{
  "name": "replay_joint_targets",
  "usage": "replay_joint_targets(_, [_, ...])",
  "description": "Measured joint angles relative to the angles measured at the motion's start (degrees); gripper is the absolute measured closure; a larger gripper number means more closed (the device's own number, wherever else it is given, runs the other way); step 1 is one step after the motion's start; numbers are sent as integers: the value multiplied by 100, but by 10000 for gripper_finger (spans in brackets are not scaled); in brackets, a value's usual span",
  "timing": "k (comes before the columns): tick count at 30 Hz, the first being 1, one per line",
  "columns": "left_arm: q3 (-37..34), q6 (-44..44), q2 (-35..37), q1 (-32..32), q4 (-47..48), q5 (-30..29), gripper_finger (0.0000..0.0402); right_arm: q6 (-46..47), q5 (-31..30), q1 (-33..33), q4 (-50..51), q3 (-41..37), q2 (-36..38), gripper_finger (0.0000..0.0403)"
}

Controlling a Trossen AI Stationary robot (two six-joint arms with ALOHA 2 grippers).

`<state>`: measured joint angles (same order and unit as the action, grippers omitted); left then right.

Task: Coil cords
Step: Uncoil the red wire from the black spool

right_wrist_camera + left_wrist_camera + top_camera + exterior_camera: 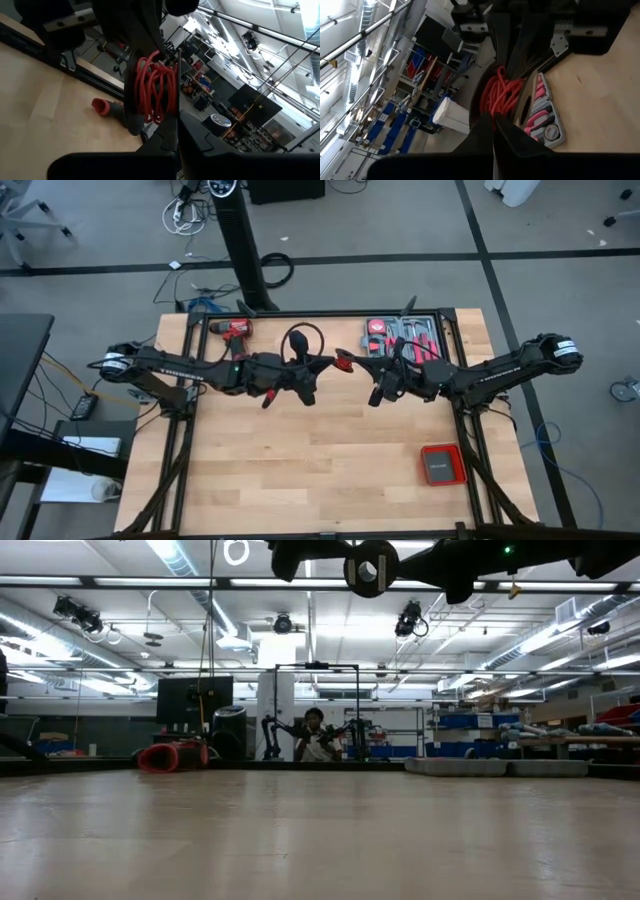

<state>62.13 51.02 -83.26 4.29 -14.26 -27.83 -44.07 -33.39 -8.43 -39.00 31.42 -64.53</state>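
Above the table's (300, 470) centre, toward twelve o'clock, the left gripper (318, 367) and right gripper (372, 372) clamp fully shut on the coiled red cord (344, 360), apparently keeping loops gathered.

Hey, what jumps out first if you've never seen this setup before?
The two arms meeting mid-air over the far middle of the table, the left hand and right hand both shut on a red cord bundle. Then the red-and-black drill at the far left edge.

Red cord (501, 95) partly hidden behind dark gripper parts, arms cut off at low view's top edge, person (316, 736) too small to make out
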Motion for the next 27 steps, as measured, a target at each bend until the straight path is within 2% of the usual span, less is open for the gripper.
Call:
replay_joint_targets(5, [0,-23,0,26,-24,-2,401,2,-8,81,-6,0,0,403])
replay_joint_targets(8, [0,-59,0,59,-181,195,401,1,-13,190,-21,0,0,403])
replay_joint_targets(19, [0,-662,-95,71,-339,270,401,48,219,563,-25,2,-10,403])
replay_joint_targets(24, [17,-798,-381,68,-609,339,401,-16,61,664,42,257,-447,403])
replay_joint_targets(27, [271,-880,-571,66,-370,301,401,-57,-4,678,63,417,-737,403])
